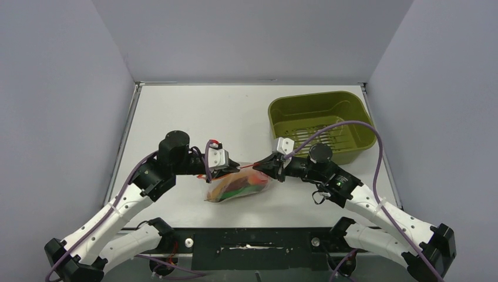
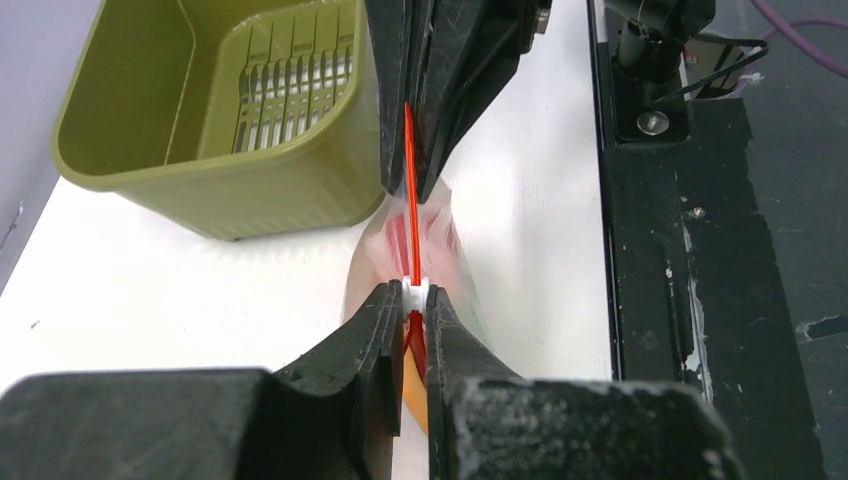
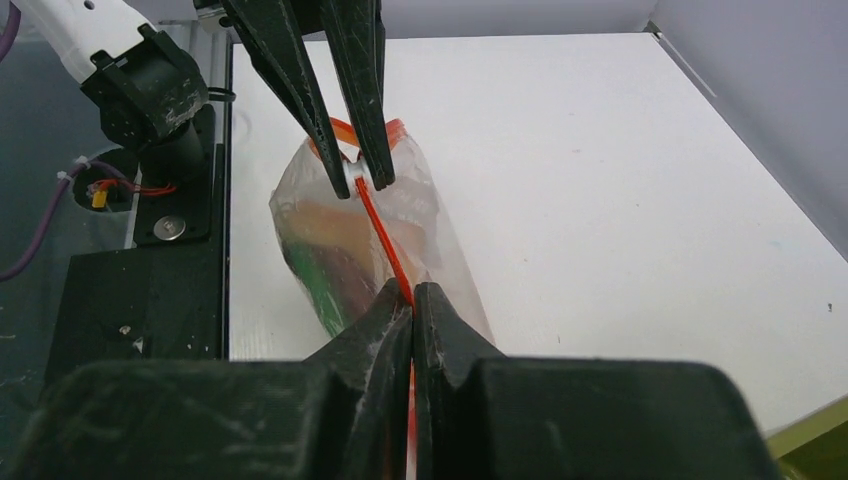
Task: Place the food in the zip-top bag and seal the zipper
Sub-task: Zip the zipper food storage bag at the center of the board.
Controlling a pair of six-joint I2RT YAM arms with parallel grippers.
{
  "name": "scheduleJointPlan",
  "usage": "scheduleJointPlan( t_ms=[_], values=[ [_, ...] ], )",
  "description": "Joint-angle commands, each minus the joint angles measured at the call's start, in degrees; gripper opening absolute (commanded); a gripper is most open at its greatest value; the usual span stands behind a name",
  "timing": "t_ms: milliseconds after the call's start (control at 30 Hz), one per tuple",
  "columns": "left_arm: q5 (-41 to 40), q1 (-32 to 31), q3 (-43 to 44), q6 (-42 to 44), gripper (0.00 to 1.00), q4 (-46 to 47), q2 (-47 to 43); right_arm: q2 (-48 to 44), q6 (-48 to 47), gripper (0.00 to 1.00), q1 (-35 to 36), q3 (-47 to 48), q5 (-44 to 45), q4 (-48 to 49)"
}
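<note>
Spanning the gap between the arms, the zipper (image 1: 251, 167) lies taut, long axis running straight from the left gripper (image 1: 225, 167), clamped on a small white tab (image 3: 356, 176) part-way along the strip, to the right gripper (image 1: 271, 162), clamped on one end; neither is nearer. The zip-top bag (image 1: 238, 187) sags beneath, the food (image 1: 234, 190) inside showing only as blurred green, orange and red. Whether the strip is pressed shut along its length cannot be made out.

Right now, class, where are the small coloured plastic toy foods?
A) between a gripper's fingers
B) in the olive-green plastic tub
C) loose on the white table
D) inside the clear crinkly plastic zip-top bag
D: the toy foods show through the wall of the clear zip-top bag, beneath its red-orange zipper strip.
</note>
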Motion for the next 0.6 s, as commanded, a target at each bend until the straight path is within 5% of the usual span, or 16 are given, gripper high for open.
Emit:
scheduleJointPlan(
  t_ms=[0, 133, 233, 333, 567],
  values=[
    [-4.20, 0.41, 1.47, 1.31, 0.00, -6.95, -2.68, -1.99, 1.16, 0.00, -1.82, -1.18, 3.01, 5.47],
    [-4.32, 0.36, 1.63, 1.17, 0.00, -7.93, -3.08, -1.24, 0.16, 0.02, -1.73, -1.61, -0.17, 5.49],
    [-2.86, 0.37, 1.42, 0.67, 0.00, -6.89, -2.98, 0.66, -0.78, 0.28, -0.43, 0.68, -2.42, 3.40],
    [-1.67, 0.38, 0.58, -0.40, 0.00, -4.57, -2.95, 3.92, -4.25, 0.43, 2.92, 3.86, -3.32, 0.57],
    [-0.48, 0.41, 0.39, -0.67, 0.00, -3.96, -2.65, 7.19, -6.33, 0.43, 5.11, 7.10, -3.60, 0.39]
  ],
)
